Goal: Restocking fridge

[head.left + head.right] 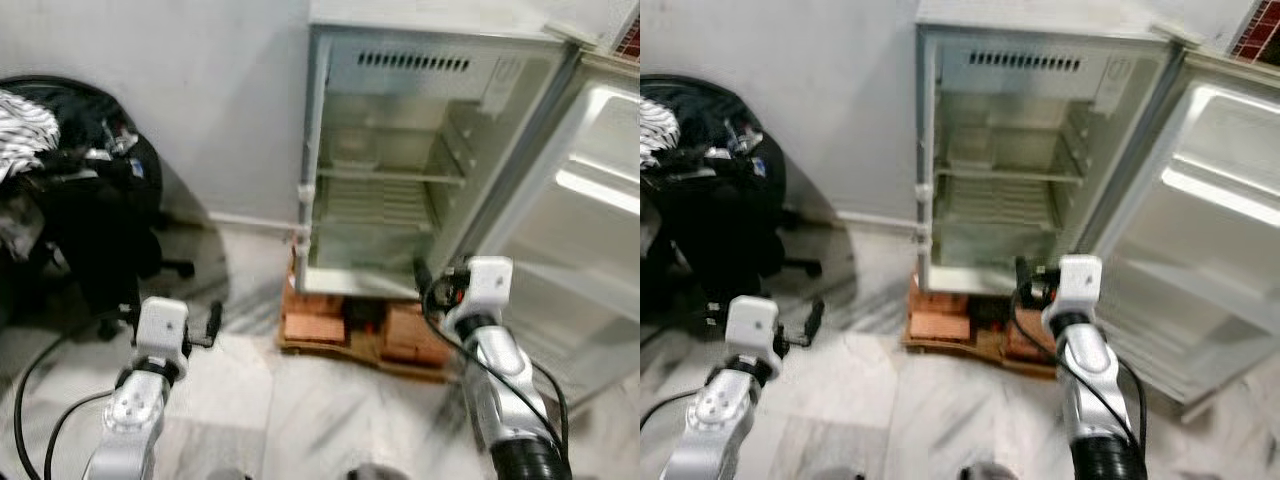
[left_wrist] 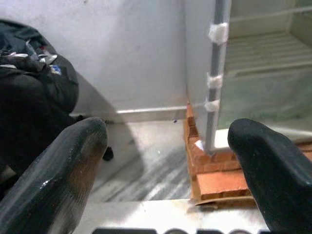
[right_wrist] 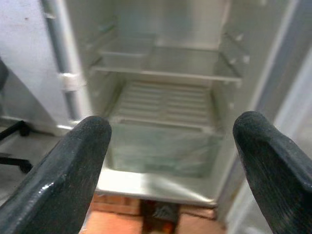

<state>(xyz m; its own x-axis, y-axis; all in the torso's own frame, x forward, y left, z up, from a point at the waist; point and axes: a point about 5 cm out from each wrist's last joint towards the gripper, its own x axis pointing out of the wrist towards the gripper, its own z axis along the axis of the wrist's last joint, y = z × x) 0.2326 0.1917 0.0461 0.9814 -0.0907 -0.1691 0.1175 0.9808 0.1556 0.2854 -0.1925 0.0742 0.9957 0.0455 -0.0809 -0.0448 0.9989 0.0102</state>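
Both end effectors, left (image 1: 213, 322) and right (image 3: 170, 161), spread wide, empty, aimed at open bare white fridge (image 1: 400, 190) at 12 o'clock, likely approaching.

Arms: two silver, rounded forearm casings are seen rising from the lower left and lower right of the head views, the metal smooth and faintly glossy.
Wrist blocks: a pale, boxy housing with rounded corners is carried at the end of each arm.
Cables: thin black cables are looped beside both forearms; a ribbed black sleeve is seen at the base of the right arm.
Left gripper (image 2: 165, 161): two thick black fingers, matte and rounded, with soft highlights.
Right gripper (image 3: 170, 161): two matching black fingers, blunt-tipped, slightly textured.
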